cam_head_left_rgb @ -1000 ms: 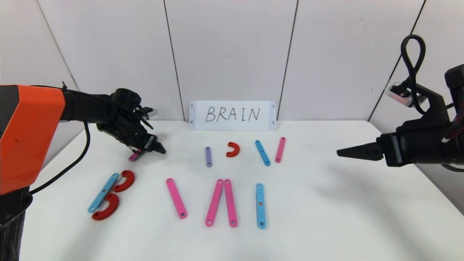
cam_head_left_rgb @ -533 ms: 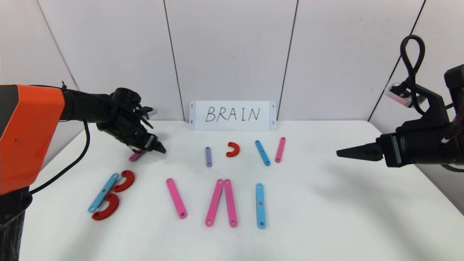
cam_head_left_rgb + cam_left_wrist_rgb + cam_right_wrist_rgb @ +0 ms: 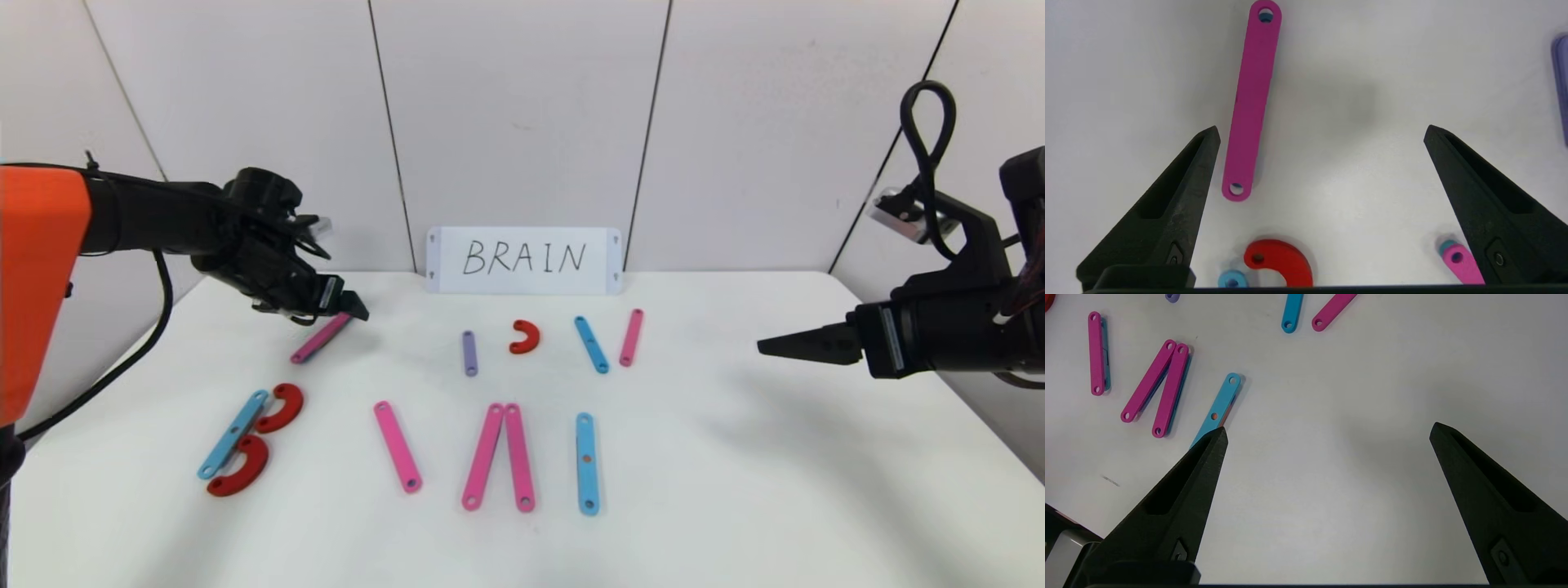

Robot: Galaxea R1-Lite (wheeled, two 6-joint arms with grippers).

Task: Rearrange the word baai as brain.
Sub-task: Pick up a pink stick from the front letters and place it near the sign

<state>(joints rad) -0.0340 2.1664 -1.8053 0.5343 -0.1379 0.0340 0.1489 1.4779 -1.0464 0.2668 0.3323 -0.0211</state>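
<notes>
Hovering with its fingers spread wide and empty, the left gripper (image 3: 357,314) hung just above a loose pink bar (image 3: 321,338) lying at its seven o'clock, well apart from the purple bar (image 3: 469,353); the right gripper (image 3: 763,346), also spread apart, idled far right.

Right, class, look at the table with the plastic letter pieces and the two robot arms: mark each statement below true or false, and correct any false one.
1. The left gripper is open, with nothing between its fingers. True.
2. The white card at the back of the table reads BAAI. False: it reads BRAIN.
3. Two long pink bars lie in the front row, touching at their far ends. True.
4. The right gripper is shut on the blue bar. False: it is open, off to the table's right side, holding nothing.
5. The short purple bar lies on top of the small red curve. False: they lie apart, side by side.
</notes>
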